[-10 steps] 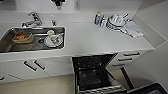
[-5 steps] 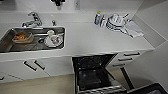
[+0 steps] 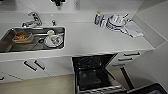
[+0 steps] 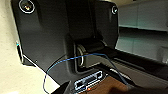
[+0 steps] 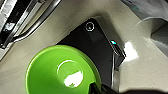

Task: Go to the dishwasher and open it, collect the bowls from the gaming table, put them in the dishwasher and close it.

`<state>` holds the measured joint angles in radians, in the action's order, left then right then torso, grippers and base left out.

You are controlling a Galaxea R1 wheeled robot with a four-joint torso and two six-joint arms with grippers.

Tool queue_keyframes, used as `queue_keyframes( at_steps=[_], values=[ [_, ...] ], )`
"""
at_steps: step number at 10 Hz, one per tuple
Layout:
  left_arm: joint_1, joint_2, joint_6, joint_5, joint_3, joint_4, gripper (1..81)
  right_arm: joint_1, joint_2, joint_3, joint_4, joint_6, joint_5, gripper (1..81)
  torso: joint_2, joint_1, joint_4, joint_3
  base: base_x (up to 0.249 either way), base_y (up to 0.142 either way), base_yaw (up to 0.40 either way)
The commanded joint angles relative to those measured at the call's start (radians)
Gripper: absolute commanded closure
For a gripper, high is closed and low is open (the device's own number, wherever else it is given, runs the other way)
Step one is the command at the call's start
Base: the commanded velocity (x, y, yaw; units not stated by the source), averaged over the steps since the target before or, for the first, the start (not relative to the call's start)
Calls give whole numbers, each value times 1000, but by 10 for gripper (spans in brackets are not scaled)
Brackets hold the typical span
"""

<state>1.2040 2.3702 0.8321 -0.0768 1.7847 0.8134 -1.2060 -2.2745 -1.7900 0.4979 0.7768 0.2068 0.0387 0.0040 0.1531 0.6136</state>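
We stand before the dishwasher (image 3: pixel 93 73), its door down and dark rack drawn out to take what we carry. A green bowl (image 5: pixel 62 71) sits close against our right wrist, hollow up, seemingly pinched at its rim; we cannot tell how far those jaws are parted. Nor can we tell how the left jaws stand.

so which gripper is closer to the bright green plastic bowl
Right. In the right wrist view the round bright green plastic bowl sits large and close against the right arm's wrist, above the pale floor. The left wrist view shows that arm's own dark plate, a blue cable and white cabinets, with no bowl beside it.
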Motion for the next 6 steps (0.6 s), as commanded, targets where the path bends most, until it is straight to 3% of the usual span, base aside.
queue_keyframes(
  at_steps=[1, 2, 4, 6],
  values=[
    [147, 175, -15, 130, 240, 79, 10, 131, 76, 138, 2, 10, -159, 811, 0, 0, 0, 0, 0, 0, 0],
    [168, 216, -14, 150, 325, 86, 10, 184, 89, 190, -1, 10, -214, 811, 0, 0, 0, 0, 0, 0, 0],
    [205, 288, -10, 255, 498, 86, 10, 287, 94, 272, -7, 12, -314, 811, 0, 0, 0, 0, 0, 0, 0],
    [223, 377, -11, 276, 660, 86, 10, 384, 91, 330, -36, 12, -385, 811, 0, 0, 0, 0, 0, 0, 0]
  ],
)
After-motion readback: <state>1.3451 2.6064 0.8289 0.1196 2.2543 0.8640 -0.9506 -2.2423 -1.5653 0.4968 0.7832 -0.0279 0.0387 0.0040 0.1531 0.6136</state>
